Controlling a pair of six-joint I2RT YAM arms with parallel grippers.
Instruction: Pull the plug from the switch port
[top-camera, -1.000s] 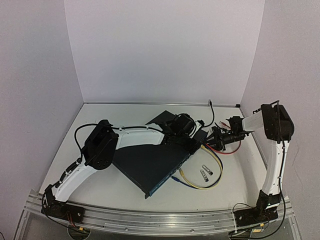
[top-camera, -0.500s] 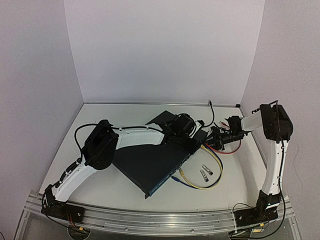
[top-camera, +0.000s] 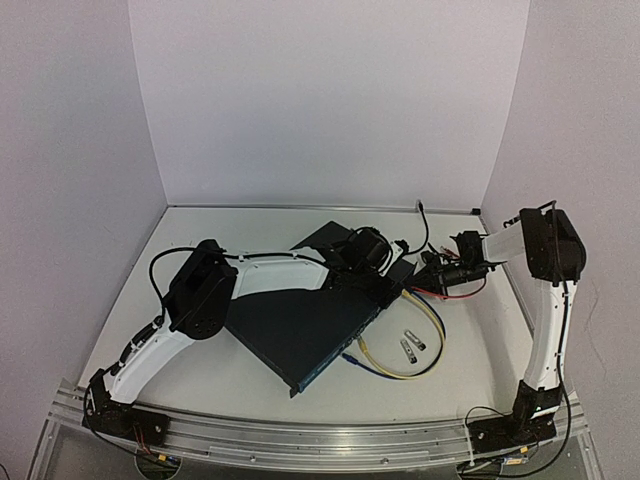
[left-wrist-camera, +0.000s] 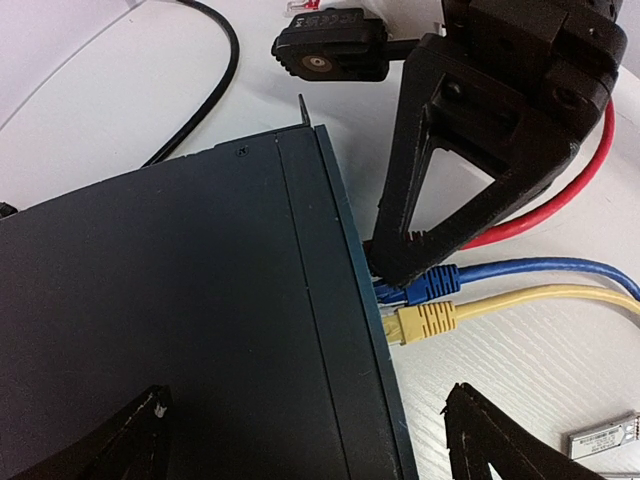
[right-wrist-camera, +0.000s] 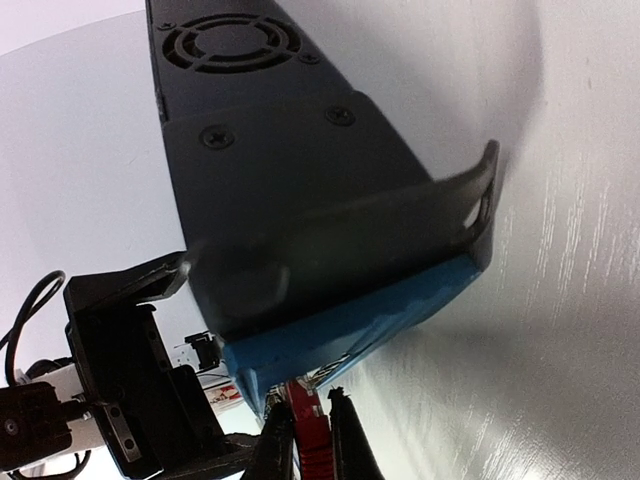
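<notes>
I'm seeing the switch lying at an angle on the desk, with its socket face turned toward the right arm's side. The right gripper is at the far end of that socket face. Its fingers are drawn narrow around the red plug, and on the right wrist view they look to be pinching it from both sides. On the left wrist view, one of its fingertips sits against the switch's socket face just beyond the blue plug. The yellow plug is next along, and both are seated in their ports. The red cable loops away from the switch behind that finger. The left gripper is spread wide above the switch's top, near the socket edge. I can't tell whether it touches the lid.

My read is that the grasp is made and the extraction is not. The plug appears to be at the port mouth, but the fingers hide the socket, so I can't confirm whether the latch has let go. What's left is a straight pull away from the switch's socket face.
</notes>
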